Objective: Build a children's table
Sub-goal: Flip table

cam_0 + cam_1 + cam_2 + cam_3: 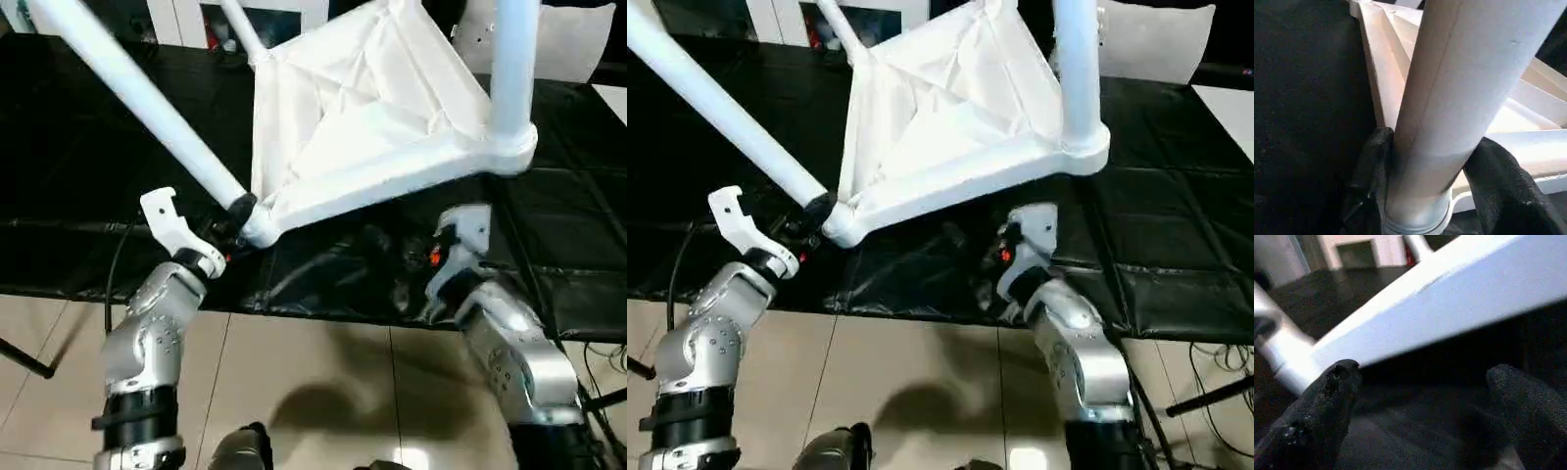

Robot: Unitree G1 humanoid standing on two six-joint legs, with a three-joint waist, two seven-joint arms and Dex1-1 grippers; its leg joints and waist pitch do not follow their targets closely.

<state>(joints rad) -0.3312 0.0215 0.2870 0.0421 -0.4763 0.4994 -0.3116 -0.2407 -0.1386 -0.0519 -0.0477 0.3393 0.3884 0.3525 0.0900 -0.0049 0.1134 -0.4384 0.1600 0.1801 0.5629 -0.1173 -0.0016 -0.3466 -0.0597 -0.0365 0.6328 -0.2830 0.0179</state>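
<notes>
The children's table [362,108] lies tilted with its ribbed underside up on the black work surface. One long white leg [147,98] slants up to the left from the near corner socket [260,227]. My left gripper [235,217] is shut on this leg just above the socket. In the left wrist view its black fingers [1371,166] press both sides of the leg [1464,98]. A second leg [514,69] stands upright at the right corner, and a third leg [245,34] rises at the back. My right gripper [1425,396] stands open, below the top's near edge [1459,298], holding nothing.
The black-covered work table [78,176] ends in a front edge just behind my wrists, with tiled floor [313,392] below. A white cabinet [186,15] stands at the back and a white panel [578,39] at the back right. Cables [1215,362] lie on the floor at the right.
</notes>
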